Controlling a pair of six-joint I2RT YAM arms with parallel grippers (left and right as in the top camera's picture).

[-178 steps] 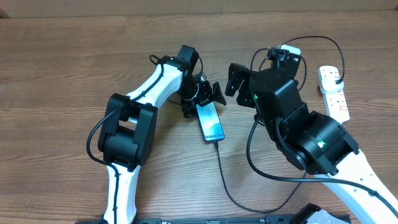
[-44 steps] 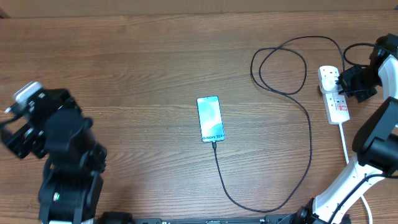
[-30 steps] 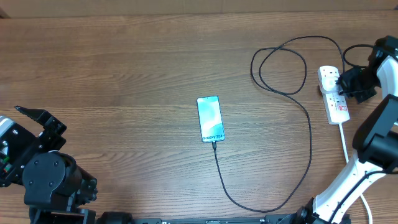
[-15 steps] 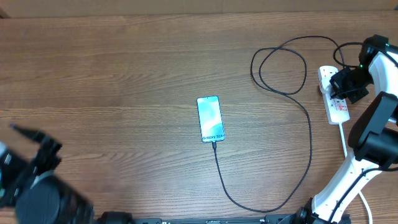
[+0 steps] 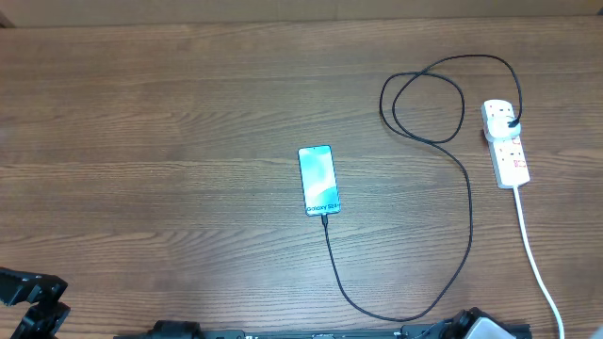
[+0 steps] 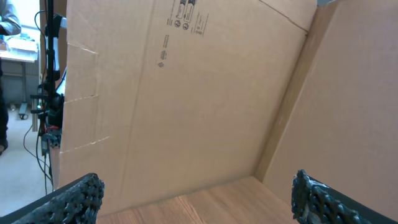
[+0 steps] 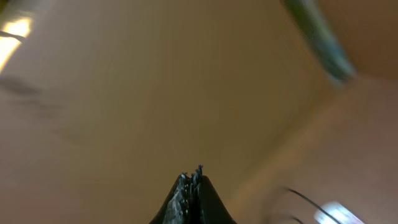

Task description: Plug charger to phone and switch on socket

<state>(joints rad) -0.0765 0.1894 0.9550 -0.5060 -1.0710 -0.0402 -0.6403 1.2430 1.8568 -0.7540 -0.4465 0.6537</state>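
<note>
The phone (image 5: 318, 179) lies face up mid-table with its light-blue screen lit. The charger (image 5: 469, 217), a thin black cable, has its tip in the phone's near end. From there it runs round to the right, makes a loop and ends in a white plug (image 5: 510, 120) that sits in the white socket (image 5: 510, 155). My left gripper (image 6: 198, 202) is open, its fingers (image 6: 74, 198) wide apart and nothing between them, facing a cardboard wall. My right gripper (image 7: 191, 177) is shut on nothing, its view blurred. A blurred patch of the socket (image 7: 336, 214) shows at lower right.
A thick white cord (image 5: 535, 259) runs from the socket to the table's near right edge. A part of the left arm (image 5: 28, 301) shows at the near left corner. Cardboard walls (image 6: 199, 93) stand round the back of the table.
The right gripper has left the socket, and the right arm has drawn back out of the overhead view. The left arm has risen and drawn back towards the near left corner.
</note>
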